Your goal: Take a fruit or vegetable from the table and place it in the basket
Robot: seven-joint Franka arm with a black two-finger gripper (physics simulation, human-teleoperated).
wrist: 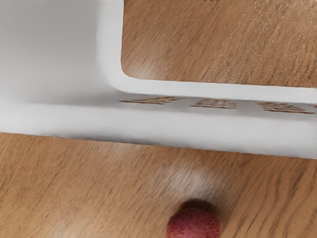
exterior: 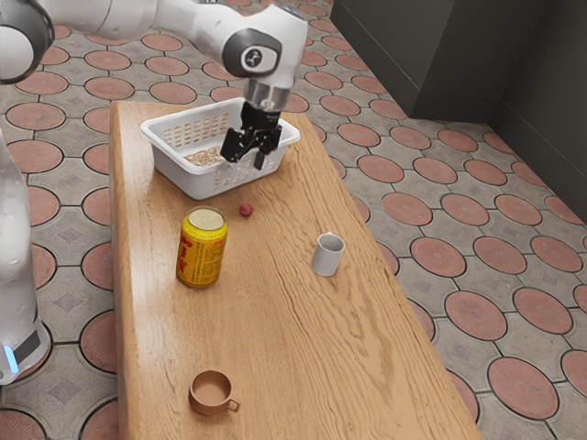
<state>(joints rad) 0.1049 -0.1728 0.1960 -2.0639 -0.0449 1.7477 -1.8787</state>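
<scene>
My black gripper [exterior: 246, 159] hangs over the near long side of the white basket [exterior: 209, 183], pointing down with its fingers apart and no fruit between them. On the table just outside that side lies a small round red fruit [exterior: 246, 210], below the gripper and apart from it. In the wrist view the fruit [wrist: 193, 226] rests on the wood, separated from the basket's wall [wrist: 163, 130] by a strip of table. Part of the basket is hidden behind the gripper.
A yellow can [exterior: 202, 247] stands on the wooden table [exterior: 275, 321] near the fruit. A white mug [exterior: 327, 255] is toward the exterior view's right, and a brown cup [exterior: 212, 392] sits at the table's near end.
</scene>
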